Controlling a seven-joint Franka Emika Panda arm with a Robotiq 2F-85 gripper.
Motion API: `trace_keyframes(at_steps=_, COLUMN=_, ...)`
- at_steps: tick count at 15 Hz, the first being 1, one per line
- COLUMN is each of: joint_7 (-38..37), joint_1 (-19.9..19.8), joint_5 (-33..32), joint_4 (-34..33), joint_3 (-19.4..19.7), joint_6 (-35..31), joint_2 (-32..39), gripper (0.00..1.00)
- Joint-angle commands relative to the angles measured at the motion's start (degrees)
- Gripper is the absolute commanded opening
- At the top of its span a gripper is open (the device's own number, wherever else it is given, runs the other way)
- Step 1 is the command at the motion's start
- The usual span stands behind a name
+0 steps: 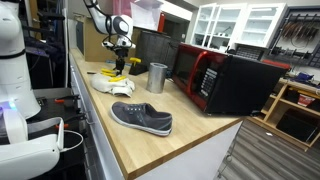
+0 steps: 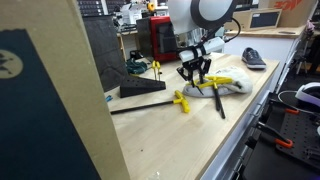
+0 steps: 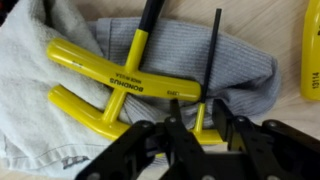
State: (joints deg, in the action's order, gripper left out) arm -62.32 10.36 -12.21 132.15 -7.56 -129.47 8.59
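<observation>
The gripper point(image 2: 194, 76) is partly open and empty just above hex keys point(image 3: 110, 75) on a cloth point(image 3: 250, 70) — a wooden workshop counter point(image 1: 200, 125) is seen beneath, a microwave point(image 1: 235, 80) beyond.

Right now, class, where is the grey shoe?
In an exterior view the grey shoe lies on the wooden counter, nearer the camera than the metal cup.

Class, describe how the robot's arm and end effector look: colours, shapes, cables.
The arm is white, with rounded segments and black joint rings. The end effector is black, with two fingers of linked bars. A cable runs along the arm.
</observation>
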Motion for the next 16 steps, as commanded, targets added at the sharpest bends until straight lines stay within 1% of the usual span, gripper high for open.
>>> trace_keyframes(at_steps=1, joint_7=-0.82, joint_1=0.81, joint_5=-1.61, joint_4=0.06, joint_3=0.7, joint_6=0.92, joint_2=0.52, gripper=0.09)
trace_keyframes(at_steps=2, joint_7=-0.76, joint_1=0.81, joint_5=-1.66, joint_4=0.09, joint_3=0.7, joint_6=0.86, joint_2=0.46, gripper=0.01)
trace_keyframes(at_steps=3, joint_7=-0.65, joint_1=0.8, joint_5=-1.54, joint_4=0.03, joint_3=0.68, joint_6=0.8, joint_2=0.37, gripper=0.0)
trace_keyframes(at_steps=6, joint_7=-0.2, joint_1=0.77, joint_5=-0.85, joint_4=0.13, joint_3=0.62, joint_6=0.8, joint_2=-0.34, gripper=0.02)
trace_keyframes(at_steps=8, joint_7=0.08, joint_1=0.53, joint_5=-0.52, joint_4=0.57, joint_3=0.67, joint_6=0.14, joint_2=-2.29, gripper=0.02)
trace_keyframes(at_steps=12, joint_7=1.02, joint_1=-0.61, joint_5=0.02, joint_4=1.5, joint_3=0.99, joint_6=-0.67, joint_2=-8.4, gripper=0.02)
trace_keyframes(at_steps=16, joint_7=-0.57, joint_1=-2.14, joint_5=-3.28, joint_4=1.64, joint_3=1.17, joint_6=-2.29, joint_2=-14.56, gripper=0.02)
